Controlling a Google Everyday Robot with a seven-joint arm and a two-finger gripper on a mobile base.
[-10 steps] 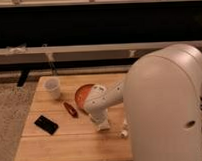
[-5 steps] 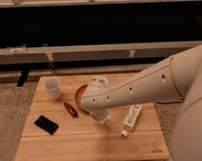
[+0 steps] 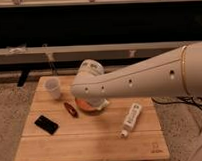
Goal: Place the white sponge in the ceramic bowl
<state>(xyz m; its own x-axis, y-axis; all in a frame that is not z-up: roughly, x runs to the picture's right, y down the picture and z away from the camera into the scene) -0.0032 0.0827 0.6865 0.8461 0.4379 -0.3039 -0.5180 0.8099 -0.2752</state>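
The orange-red ceramic bowl sits near the middle of the wooden table, and only its left and front rim show. My gripper hangs right over the bowl at the end of the big white arm, which reaches in from the right and covers most of the bowl. A pale shape shows at the gripper's lower end above the bowl; I cannot tell whether it is the white sponge. No sponge shows anywhere else on the table.
A small white cup stands at the back left. A red elongated object lies left of the bowl. A black phone lies front left. A white bottle lies on its side to the right.
The arm's bulk has swung away to the upper right, uncovering the white bottle and the table's right side. The gripper end has shifted well up and back over the bowl.
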